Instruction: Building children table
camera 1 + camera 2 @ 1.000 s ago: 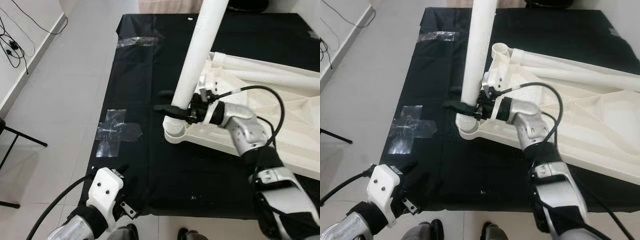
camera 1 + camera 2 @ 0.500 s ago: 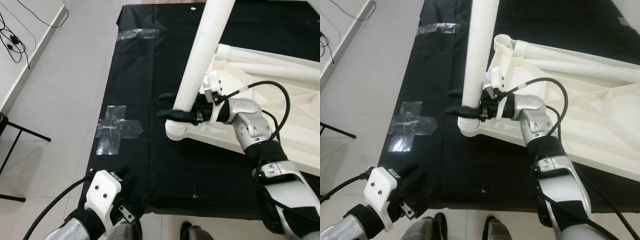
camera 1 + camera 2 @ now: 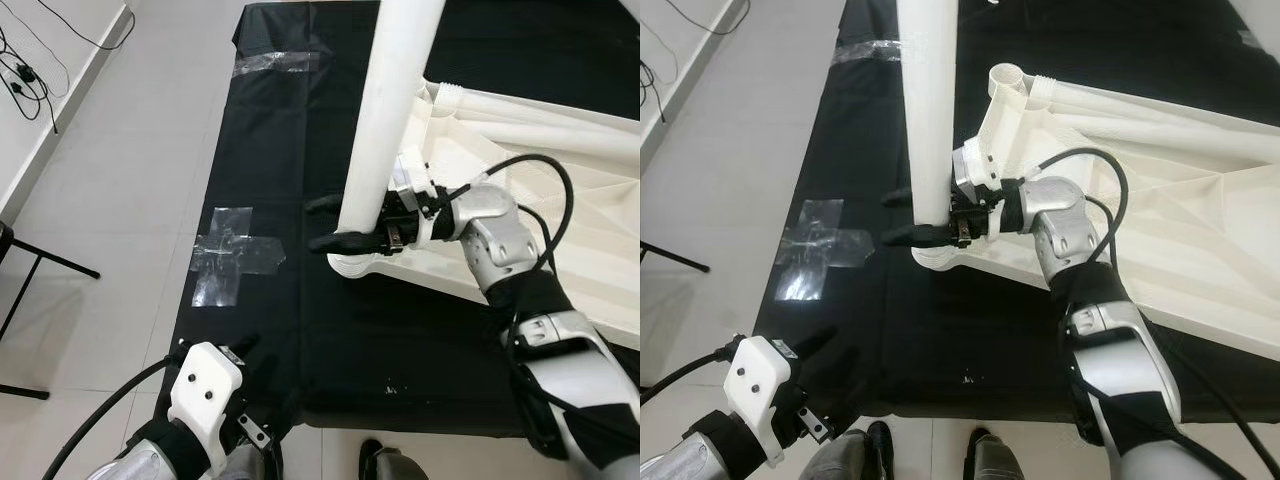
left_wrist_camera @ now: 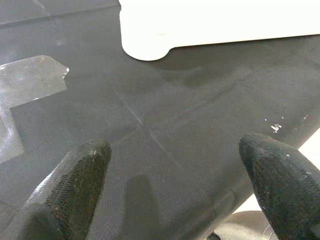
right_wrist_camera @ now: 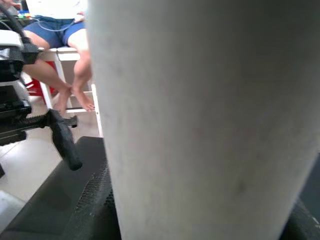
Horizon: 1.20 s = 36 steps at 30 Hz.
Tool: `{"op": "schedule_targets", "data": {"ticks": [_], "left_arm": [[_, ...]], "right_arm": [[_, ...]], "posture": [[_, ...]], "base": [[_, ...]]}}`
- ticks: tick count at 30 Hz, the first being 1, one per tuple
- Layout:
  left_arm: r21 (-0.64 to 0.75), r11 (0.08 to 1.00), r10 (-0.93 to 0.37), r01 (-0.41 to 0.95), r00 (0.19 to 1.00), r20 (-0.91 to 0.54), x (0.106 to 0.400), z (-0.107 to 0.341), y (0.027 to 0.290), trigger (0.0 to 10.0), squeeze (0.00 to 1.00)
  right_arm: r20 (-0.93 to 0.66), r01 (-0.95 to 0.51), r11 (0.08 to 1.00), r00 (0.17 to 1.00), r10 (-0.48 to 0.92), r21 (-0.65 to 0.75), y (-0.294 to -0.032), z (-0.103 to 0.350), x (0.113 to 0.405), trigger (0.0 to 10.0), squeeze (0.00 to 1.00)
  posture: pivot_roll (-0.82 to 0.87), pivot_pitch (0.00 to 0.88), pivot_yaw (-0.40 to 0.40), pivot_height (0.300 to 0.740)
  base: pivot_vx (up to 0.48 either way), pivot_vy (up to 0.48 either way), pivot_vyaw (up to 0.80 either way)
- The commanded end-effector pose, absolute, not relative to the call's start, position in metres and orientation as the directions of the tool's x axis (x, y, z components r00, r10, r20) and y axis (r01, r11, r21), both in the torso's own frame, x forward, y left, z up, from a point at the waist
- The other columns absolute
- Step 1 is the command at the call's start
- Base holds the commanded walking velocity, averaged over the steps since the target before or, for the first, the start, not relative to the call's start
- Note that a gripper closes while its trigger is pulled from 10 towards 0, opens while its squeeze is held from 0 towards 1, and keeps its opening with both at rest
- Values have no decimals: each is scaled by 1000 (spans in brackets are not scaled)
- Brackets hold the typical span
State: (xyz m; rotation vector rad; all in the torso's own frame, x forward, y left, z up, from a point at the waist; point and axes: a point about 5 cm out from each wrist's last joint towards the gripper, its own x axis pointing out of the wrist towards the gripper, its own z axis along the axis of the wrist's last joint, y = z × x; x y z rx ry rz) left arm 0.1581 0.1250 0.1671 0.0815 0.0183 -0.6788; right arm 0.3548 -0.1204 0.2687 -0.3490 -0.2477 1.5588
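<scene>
While the upturned white plastic children's tabletop (image 3: 560,190) lay on a table covered with black cloth above the pale tiled floor (image 3: 110,180), we saw the right gripper (image 3: 335,222) with its fingers closed around the long white plastic table leg (image 3: 385,120). That leg stood nearly upright, its lower end at the round corner socket (image 3: 350,265) of the tabletop; whether it sat inside we could not tell. Low near the cloth's front edge, the left gripper (image 4: 175,170) hovered, fingers spread wide and empty. Clear tape patches (image 3: 235,255) stuck to the cloth.
</scene>
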Motion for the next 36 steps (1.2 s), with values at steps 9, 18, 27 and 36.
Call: {"op": "schedule_targets", "data": {"ticks": [9, 18, 27, 36], "left_arm": [[48, 768, -635, 638, 769, -72, 153, 163, 124, 10000, 0], [43, 765, -639, 642, 766, -72, 152, 163, 123, 10000, 0], [45, 767, -637, 640, 768, -69, 152, 162, 122, 10000, 0], [44, 767, -638, 641, 767, -67, 152, 162, 122, 10000, 0]], "right_arm": [[-50, -937, 37, 58, 997, -348, -133, 274, 364, 10000, 0], [-87, -942, -40, -11, 996, -333, -133, 270, 360, 10000, 0], [-111, -939, -70, -34, 993, -337, -128, 263, 359, 10000, 0], [-170, -921, -171, -117, 978, -349, -118, 259, 349, 10000, 0]], "posture": [[85, 355, -8, 740], [83, 358, -9, 740], [85, 353, -13, 740], [82, 350, -15, 740]], "base": [[0, 0, 0], [0, 0, 0], [0, 0, 0], [0, 0, 0]]}}
